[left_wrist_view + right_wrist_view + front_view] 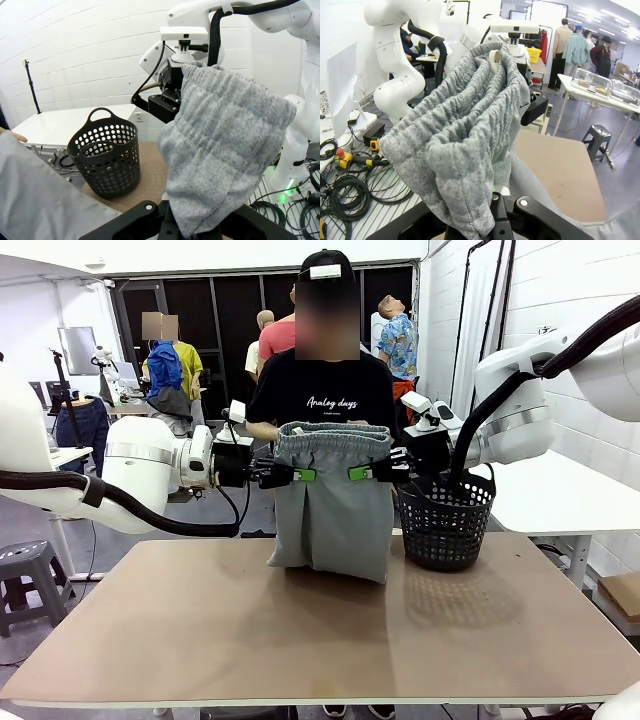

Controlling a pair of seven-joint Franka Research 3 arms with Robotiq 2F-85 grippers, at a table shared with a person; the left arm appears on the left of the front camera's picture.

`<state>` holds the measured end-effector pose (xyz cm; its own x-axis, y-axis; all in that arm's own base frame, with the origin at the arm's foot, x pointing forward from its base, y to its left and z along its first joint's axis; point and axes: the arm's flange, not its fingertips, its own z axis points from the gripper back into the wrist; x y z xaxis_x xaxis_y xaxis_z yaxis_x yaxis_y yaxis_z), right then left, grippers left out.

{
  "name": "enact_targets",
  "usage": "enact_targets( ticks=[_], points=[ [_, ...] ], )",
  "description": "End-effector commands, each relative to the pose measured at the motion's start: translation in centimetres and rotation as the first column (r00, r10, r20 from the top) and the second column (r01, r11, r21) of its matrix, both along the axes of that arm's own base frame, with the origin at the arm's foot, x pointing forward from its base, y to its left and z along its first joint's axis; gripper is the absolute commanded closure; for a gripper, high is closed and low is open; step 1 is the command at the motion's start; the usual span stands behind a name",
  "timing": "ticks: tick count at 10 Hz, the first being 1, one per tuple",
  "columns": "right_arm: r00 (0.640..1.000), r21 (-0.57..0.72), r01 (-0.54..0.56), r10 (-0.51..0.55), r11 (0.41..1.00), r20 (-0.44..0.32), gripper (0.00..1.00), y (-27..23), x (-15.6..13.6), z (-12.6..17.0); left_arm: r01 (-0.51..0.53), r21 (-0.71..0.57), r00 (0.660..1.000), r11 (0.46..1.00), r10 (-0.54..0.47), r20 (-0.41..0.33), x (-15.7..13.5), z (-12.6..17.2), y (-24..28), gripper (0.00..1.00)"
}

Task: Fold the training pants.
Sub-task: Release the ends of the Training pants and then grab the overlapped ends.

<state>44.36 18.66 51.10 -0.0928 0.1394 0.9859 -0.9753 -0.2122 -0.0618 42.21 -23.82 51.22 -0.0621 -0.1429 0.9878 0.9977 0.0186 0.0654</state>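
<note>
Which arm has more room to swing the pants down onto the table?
Probably left: left gripper and right gripper both pinch the training pants, but the basket stands beside the right one.

In wrist views, fingertips of the left gripper [303,475] and right gripper [362,473] are buried by the training pants [225,150]; cloth beneath them is cropped.

Grey training pants [225,150] waistband clamped in left pincer [192,229], black mesh basket [107,160] on table [150,167] beside
</note>
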Motion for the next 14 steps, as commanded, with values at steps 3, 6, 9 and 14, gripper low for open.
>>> enact_targets(
  ticks=[3,6,9,14],
  points=[
    [1.0,0.032,-0.004,0.004,0.999,0.002,1.0,-0.09,-0.15,-0.14,-0.007,-0.018,1.0,1.0,0.007,0.0,-0.07,0.38,-0.17,1.0],
    [1.0,0.032,-0.004,0.004,0.999,0.002,1.0,-0.09,-0.15,-0.14,-0.007,-0.018,1.0,1.0,0.007,0.0,-0.07,0.38,-0.17,1.0],
    [1.0,0.032,-0.004,0.004,0.999,0.002,1.0,-0.09,-0.15,-0.14,-0.007,-0.018,1.0,1.0,0.007,0.0,-0.07,0.38,-0.17,1.0],
    [1.0,0.032,-0.004,0.004,0.999,0.002,1.0,-0.09,-0.15,-0.14,-0.007,-0.018,1.0,1.0,0.007,0.0,-0.07,0.38,-0.17,1.0]
  ],
)
